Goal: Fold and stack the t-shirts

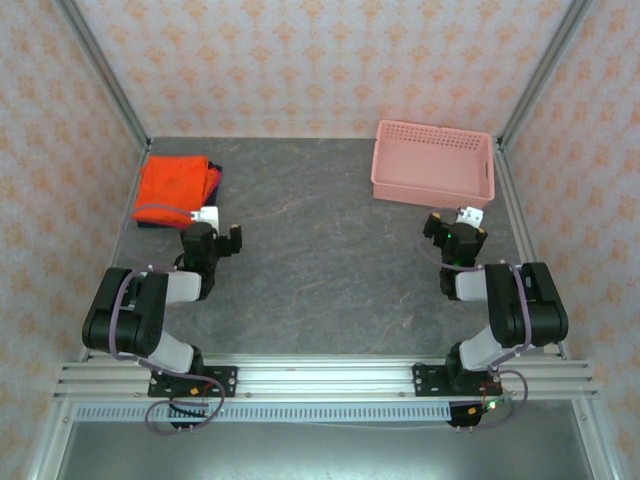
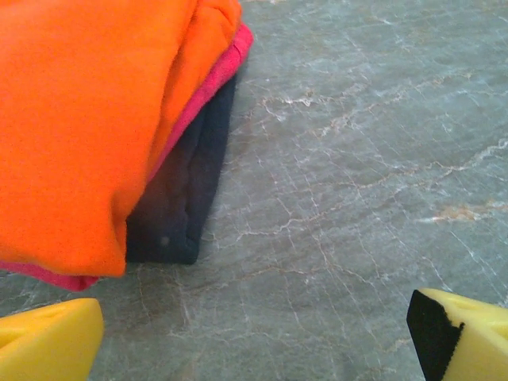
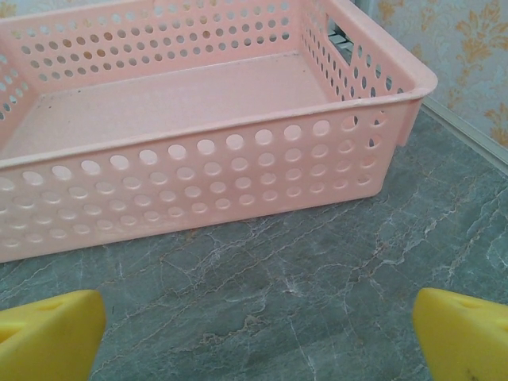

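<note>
Top external view shows the t-shirts (image 1: 175,183) stacked at the far left corner of the table (image 1: 320,260): orange on top, pink under it, dark navy at the bottom. The left fingers (image 2: 48,341) are wide open near the stack, holding nothing. The right fingers (image 3: 48,337) are wide open and empty near the pink basket (image 3: 198,190).
</note>
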Available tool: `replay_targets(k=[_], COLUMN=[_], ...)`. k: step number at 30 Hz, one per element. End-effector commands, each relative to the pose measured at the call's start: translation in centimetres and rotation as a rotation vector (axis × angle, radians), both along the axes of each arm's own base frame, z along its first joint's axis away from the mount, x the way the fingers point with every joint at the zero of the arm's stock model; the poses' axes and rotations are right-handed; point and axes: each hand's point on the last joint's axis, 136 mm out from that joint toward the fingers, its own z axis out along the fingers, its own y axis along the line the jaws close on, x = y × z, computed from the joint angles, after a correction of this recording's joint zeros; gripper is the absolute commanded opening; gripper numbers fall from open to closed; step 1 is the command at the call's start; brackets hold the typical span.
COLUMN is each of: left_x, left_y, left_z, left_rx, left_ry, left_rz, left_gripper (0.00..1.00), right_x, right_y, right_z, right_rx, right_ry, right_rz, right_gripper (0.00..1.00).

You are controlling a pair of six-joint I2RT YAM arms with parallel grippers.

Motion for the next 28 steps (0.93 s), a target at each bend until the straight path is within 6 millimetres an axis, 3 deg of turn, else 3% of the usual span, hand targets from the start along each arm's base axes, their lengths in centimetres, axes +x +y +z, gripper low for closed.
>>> replay_targets(k=[1, 28], left_x=[1.07, 1.11], left_y=[0.74, 0.68], left_z=[2.16, 2.21], left_rx=[0.004, 0.005], left_ry=[-0.075, -0.076], left_rz=[0.047, 0.046], left_gripper=[1.0, 1.0], right_x=[0.31, 0.17], right_y=[0.05, -0.18], right_z=[0.34, 0.41], right_rx=[-0.007, -0.009], right_ry=[-0.008, -0.014], right_rz=[0.01, -0.004], right_gripper=[0.99, 0.99])
